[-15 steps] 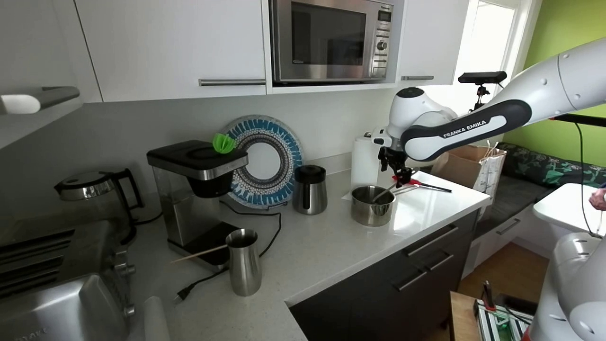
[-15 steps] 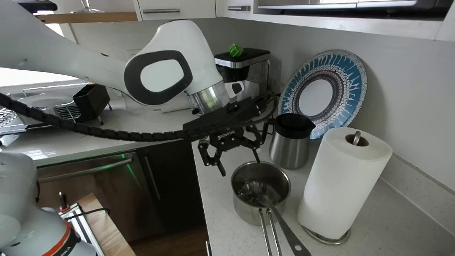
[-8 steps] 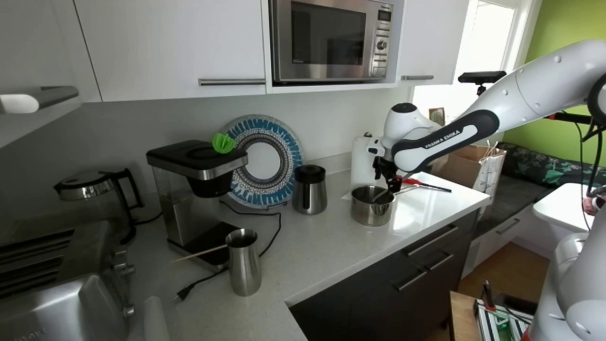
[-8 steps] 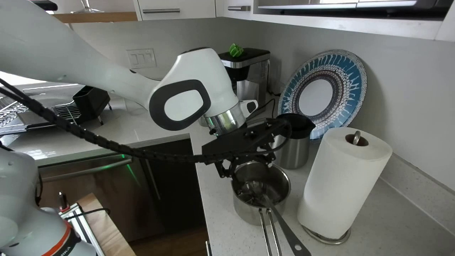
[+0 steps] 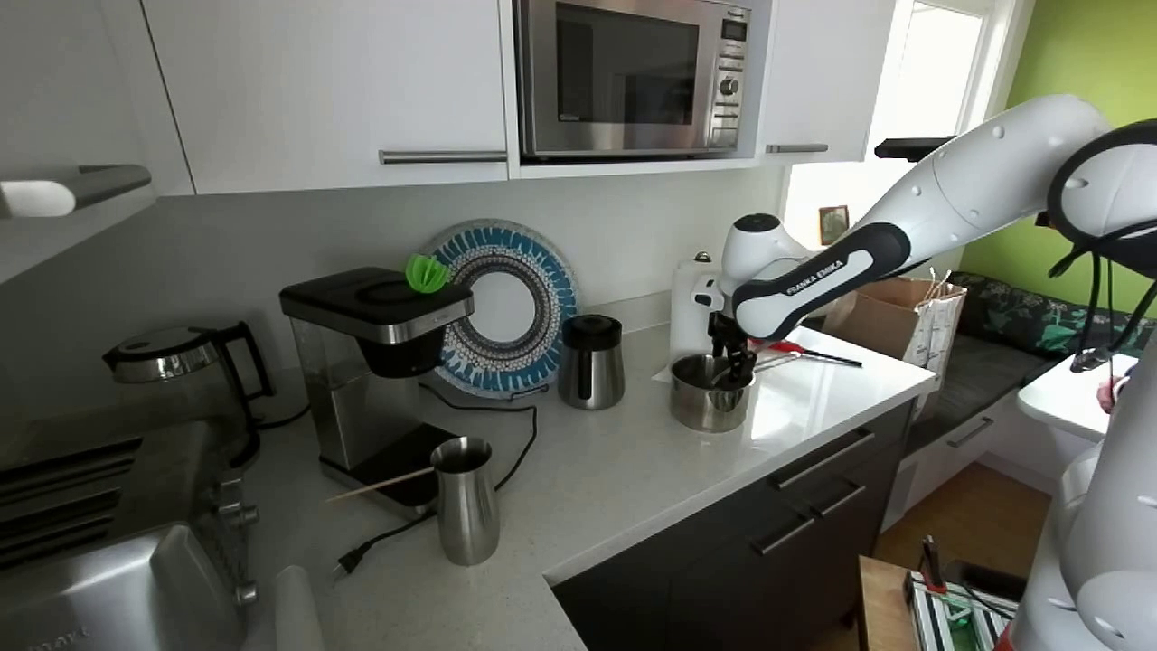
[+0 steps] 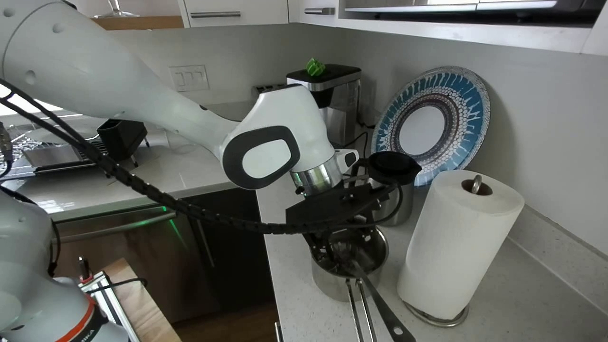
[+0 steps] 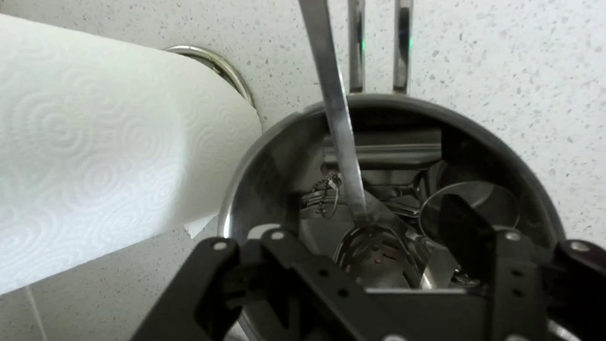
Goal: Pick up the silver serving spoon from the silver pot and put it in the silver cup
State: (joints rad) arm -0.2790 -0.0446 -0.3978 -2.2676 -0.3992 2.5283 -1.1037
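seen in an exterior view, a kitchen counter (image 5: 587, 506) carries a steel toaster (image 5: 136, 542) at far left, then a coffee maker (image 5: 384, 321) with a bright green item (image 5: 427, 273) on top. the silver cup (image 5: 467, 511) stands upright near it. a blue-rimmed plate (image 5: 553, 298) stands on edge by the wall (image 5: 624, 244), followed by a black-lidded steel jug (image 5: 592, 366) and a paper towel roll (image 5: 689, 312). in front of the roll, the silver pot (image 5: 708, 409) holds the silver serving spoon (image 7: 339, 118), its slotted bowl inside, its handle slanting out over the rim beside the pot's two-bar handle. the gripper (image 7: 374, 213) points down at the pot's mouth, its fingers spread wide; in the wrist view the spoon's bowl shows between them, though how deep the fingertips reach cannot be told. at right, the franka arm (image 5: 832, 271) leans in over the counter, a paper bag (image 5: 890, 312) standing behind it.
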